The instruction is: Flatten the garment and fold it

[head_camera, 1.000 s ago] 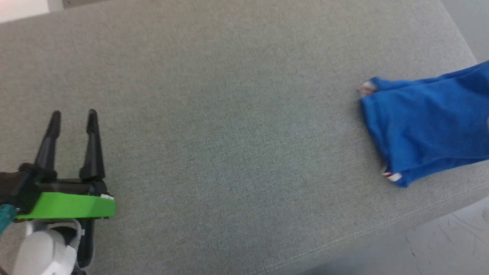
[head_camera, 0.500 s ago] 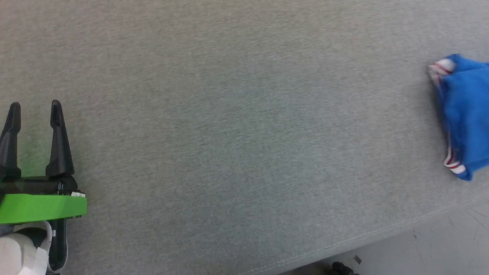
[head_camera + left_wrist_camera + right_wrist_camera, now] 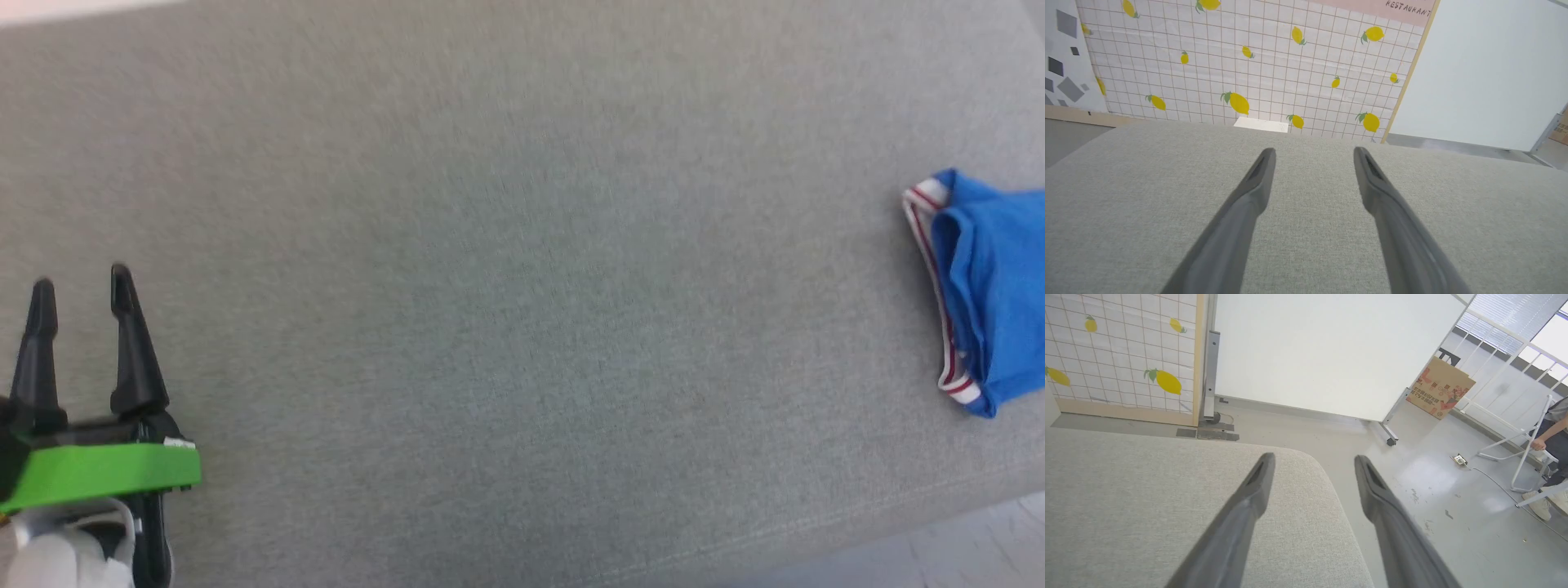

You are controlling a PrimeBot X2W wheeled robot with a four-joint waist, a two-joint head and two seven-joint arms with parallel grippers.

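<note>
Grey woven cloth covers the whole bench (image 3: 522, 245), and both arms hang over it with nothing in them.

On the left gripper (image 3: 82, 282) the two dark fingers stand clearly apart, and between them I see only bare grey cloth. They point toward the far edge of the bench and a wall with a lemon pattern (image 3: 1241, 61). On the right gripper (image 3: 1313, 458) the fingers are also spread and hold nothing. They point past the rounded corner of the bench toward the pale floor (image 3: 1433, 490), a white panel (image 3: 1310, 351) and a cardboard box (image 3: 1439, 394). A person (image 3: 1553, 433) sits at the far right edge of that view.

Further out, the garment (image 3: 992, 286) lies at the right end of the bench, near its front edge and well apart from the left gripper. I see only a blue end of it with a red-and-white striped trim. The picture edge cuts off the rest.

About the progress, I think this visible end is doubled over on itself and not spread flat. Whether this is a finished fold or only a loose heap, I cannot tell from so small a part. If it is a heap, then nearly all the work remains: to reach it, open it out, smooth it and fold it.
</note>
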